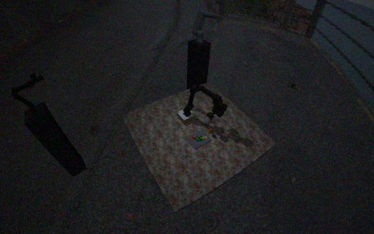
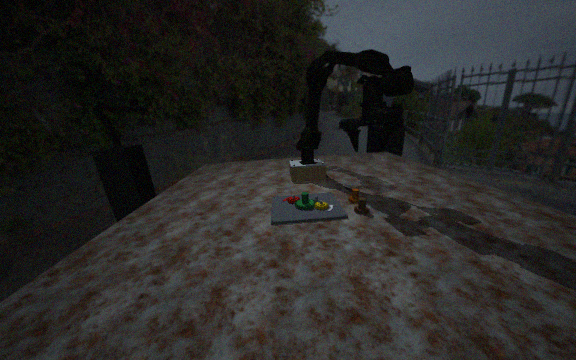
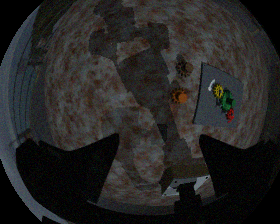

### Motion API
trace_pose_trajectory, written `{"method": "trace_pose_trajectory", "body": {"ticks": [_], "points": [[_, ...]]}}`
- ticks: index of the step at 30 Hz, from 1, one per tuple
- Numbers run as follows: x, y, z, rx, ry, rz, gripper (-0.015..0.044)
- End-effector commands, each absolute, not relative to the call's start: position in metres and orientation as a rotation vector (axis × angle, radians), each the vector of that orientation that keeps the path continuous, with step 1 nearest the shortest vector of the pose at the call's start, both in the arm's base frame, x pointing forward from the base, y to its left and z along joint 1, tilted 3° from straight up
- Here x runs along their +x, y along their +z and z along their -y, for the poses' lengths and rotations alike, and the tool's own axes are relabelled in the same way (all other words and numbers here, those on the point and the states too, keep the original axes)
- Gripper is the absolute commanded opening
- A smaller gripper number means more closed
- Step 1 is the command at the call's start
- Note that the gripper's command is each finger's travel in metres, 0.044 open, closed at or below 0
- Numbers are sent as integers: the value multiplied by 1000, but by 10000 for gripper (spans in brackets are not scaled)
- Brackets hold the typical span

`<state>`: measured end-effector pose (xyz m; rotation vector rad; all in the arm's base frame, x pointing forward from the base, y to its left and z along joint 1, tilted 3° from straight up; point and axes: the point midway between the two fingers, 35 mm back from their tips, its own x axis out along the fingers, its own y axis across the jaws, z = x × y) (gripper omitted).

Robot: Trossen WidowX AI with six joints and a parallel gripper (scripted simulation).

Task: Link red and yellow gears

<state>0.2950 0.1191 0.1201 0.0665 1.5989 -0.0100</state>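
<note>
The grey board lies on the table. On it are the red gear and the yellow gear. A larger green gear sits between them, looks flat and appears to meet both; tooth contact is too small to confirm. An orange gear and a brown gear stand on the table beside the board. My gripper is open and empty, raised high, away from the board. Empty pegs are hard to make out.
The white arrow lies beside the yellow gear. The arm's base block stands behind the board. The arm's shadow falls across the table near the loose gears. The scene is dark.
</note>
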Motion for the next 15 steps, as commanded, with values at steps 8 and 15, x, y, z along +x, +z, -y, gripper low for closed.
{"method": "trace_pose_trajectory", "body": {"ticks": [8, 15], "points": [[241, 139, -206, 85, -23, -1602, 440], [241, 139, -206, 85, -23, -1602, 440]]}}
